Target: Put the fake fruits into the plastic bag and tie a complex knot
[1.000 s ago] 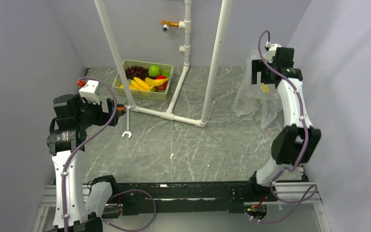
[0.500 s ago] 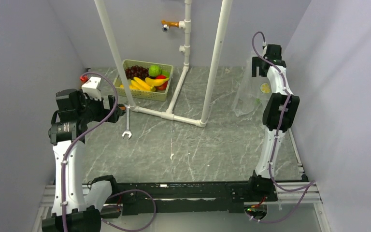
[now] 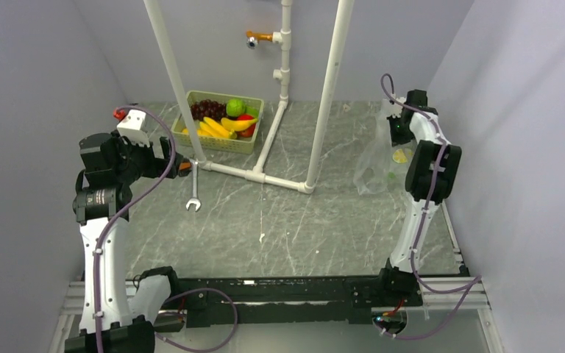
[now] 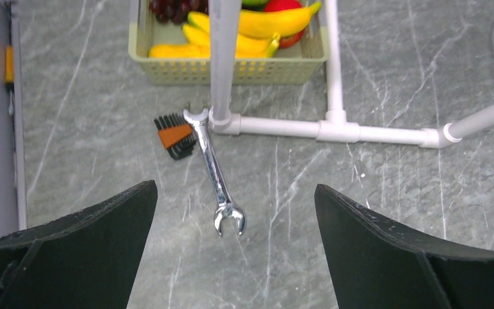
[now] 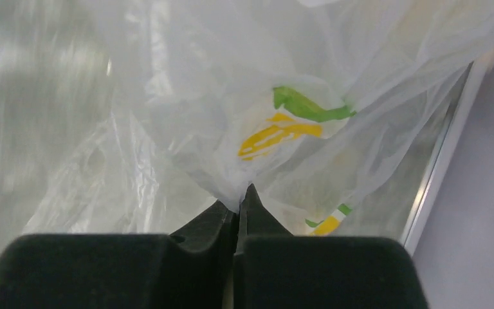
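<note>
The fake fruits (image 3: 224, 119), yellow bananas, a red one, a green one and dark grapes, lie in a pale green basket (image 3: 246, 143) at the back left; the left wrist view shows them too (image 4: 257, 26). The clear plastic bag (image 3: 377, 154) with printed motifs hangs at the back right. My right gripper (image 3: 396, 126) is shut on a pinch of its film, seen close up (image 5: 238, 196) with the bag (image 5: 186, 96) filling the view. My left gripper (image 3: 168, 163) is open, its fingers (image 4: 71, 251) wide apart above the table, with nothing between them.
A silver wrench (image 4: 217, 177) lies on the grey marble table (image 3: 324, 220) beside a black-and-orange hex key set (image 4: 175, 136). A white pipe frame (image 3: 265, 176) stands in front of the basket (image 4: 231, 67). Purple walls close in on both sides.
My right arm has swung down and a little forward, low onto the bag, and its gripper has shut on the film. My left gripper has barely shifted and stays open.
</note>
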Tool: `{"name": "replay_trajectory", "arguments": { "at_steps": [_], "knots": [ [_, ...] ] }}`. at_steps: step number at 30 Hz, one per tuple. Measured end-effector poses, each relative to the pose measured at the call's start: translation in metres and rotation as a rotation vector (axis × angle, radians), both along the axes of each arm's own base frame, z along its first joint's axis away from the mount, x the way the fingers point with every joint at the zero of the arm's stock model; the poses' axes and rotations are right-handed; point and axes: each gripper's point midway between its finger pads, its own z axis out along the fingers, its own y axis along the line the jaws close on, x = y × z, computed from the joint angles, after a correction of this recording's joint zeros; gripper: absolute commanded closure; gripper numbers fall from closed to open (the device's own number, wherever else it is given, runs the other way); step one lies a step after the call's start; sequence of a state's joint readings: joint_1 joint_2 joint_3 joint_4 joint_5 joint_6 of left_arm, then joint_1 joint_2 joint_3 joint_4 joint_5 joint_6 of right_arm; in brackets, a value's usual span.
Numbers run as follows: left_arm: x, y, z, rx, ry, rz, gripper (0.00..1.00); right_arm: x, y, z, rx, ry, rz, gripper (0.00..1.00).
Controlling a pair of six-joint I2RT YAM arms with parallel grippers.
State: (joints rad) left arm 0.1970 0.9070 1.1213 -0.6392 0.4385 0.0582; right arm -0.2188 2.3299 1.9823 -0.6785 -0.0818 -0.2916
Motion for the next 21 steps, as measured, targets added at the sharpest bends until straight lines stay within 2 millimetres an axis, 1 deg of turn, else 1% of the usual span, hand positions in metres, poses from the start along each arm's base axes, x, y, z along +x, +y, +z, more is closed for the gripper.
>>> {"name": "replay_trajectory", "arguments": {
  "at_steps": [1, 3, 5, 8, 10, 11, 12, 13, 15, 17, 21],
  "knots": [
    [-0.002, -0.003, 0.004, 0.002, -0.026, -0.016, 0.01, -0.021, 0.004, 0.004, 0.014, 0.026, 0.017, 1.0],
    [-0.007, -0.009, 0.011, 0.006, -0.068, -0.054, 0.01, -0.061, 0.013, 0.021, 0.033, 0.054, 0.055, 1.0],
    [-0.012, -0.017, 0.018, 0.009, -0.105, -0.099, 0.01, -0.097, 0.022, 0.05, 0.038, 0.035, 0.104, 1.0],
    [-0.017, -0.024, 0.022, -0.007, -0.129, -0.133, 0.01, -0.137, 0.036, 0.1, 0.024, -0.048, 0.196, 1.0],
    [-0.019, -0.029, 0.022, -0.029, -0.131, -0.155, 0.01, -0.165, 0.051, 0.132, 0.01, -0.113, 0.289, 1.0],
    [-0.021, -0.033, 0.021, -0.042, -0.129, -0.174, 0.0, -0.182, 0.059, 0.143, 0.003, -0.135, 0.34, 1.0],
    [-0.023, -0.038, 0.02, -0.056, -0.126, -0.199, 0.01, -0.196, 0.065, 0.15, -0.004, -0.148, 0.383, 1.0],
    [-0.024, -0.041, 0.019, -0.064, -0.124, -0.216, 0.01, -0.215, 0.074, 0.156, -0.012, -0.16, 0.446, 1.0],
    [-0.028, -0.048, 0.016, -0.092, -0.111, -0.259, 0.01, -0.252, 0.089, 0.159, -0.027, -0.16, 0.561, 1.0],
    [-0.031, -0.054, 0.012, -0.11, -0.101, -0.295, 0.01, -0.284, 0.101, 0.156, -0.046, -0.148, 0.688, 1.0],
    [-0.045, -0.07, 0.002, -0.129, -0.086, -0.416, 0.01, -0.334, 0.123, 0.142, -0.076, -0.134, 0.939, 1.0]
  ]
}}
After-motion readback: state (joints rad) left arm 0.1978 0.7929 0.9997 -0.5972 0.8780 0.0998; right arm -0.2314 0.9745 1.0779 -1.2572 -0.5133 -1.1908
